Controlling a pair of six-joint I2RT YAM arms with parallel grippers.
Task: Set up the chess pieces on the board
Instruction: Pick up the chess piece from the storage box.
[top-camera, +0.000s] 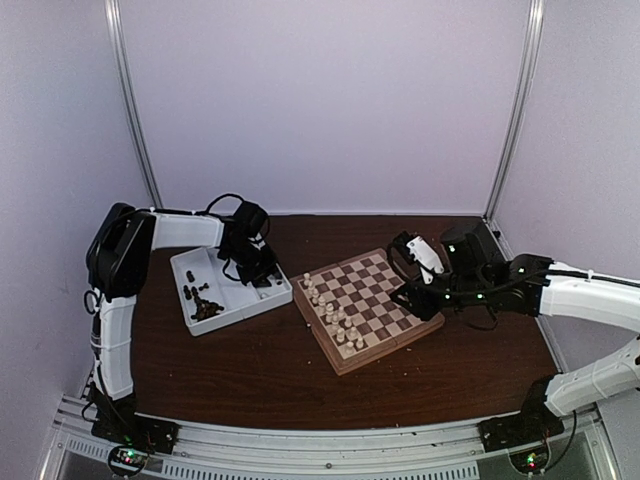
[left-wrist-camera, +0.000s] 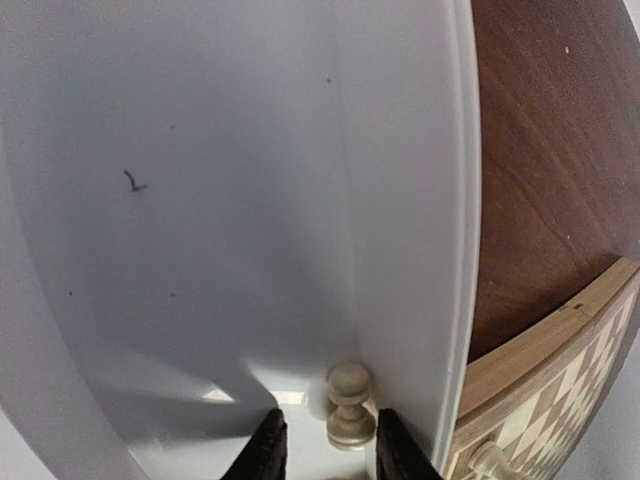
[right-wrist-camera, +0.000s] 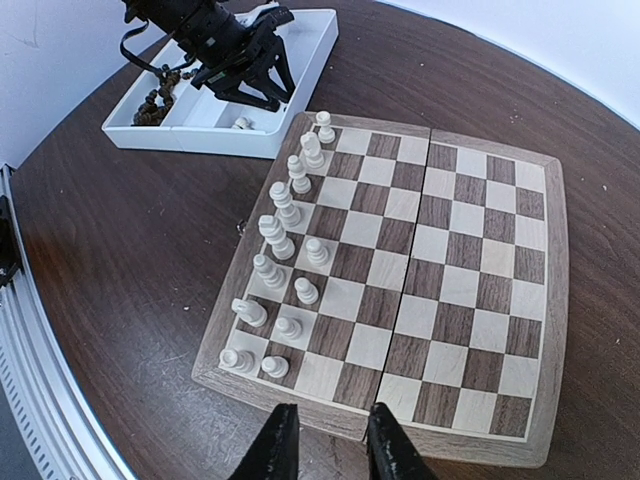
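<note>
The board (right-wrist-camera: 470, 300) lies in the middle of the table, with several cream chess pieces (right-wrist-camera: 285, 250) in two rows along its left side. In the white tray (left-wrist-camera: 200, 200), one cream pawn (left-wrist-camera: 350, 405) lies on its side in a corner against the wall. My left gripper (left-wrist-camera: 327, 445) is down in that tray, one finger on each side of the pawn, with a gap showing at the left finger. My right gripper (right-wrist-camera: 327, 440) hovers over the board's near border, slightly parted, nothing between its fingers. Dark pieces (top-camera: 205, 305) lie heaped in another tray compartment.
The tray (top-camera: 235, 295) sits left of the board (top-camera: 385, 290), almost touching its corner. In the overhead view, the left gripper (top-camera: 262, 268) is at the tray's right end and the right gripper (top-camera: 405, 295) at the board's right edge. White walls enclose the brown table.
</note>
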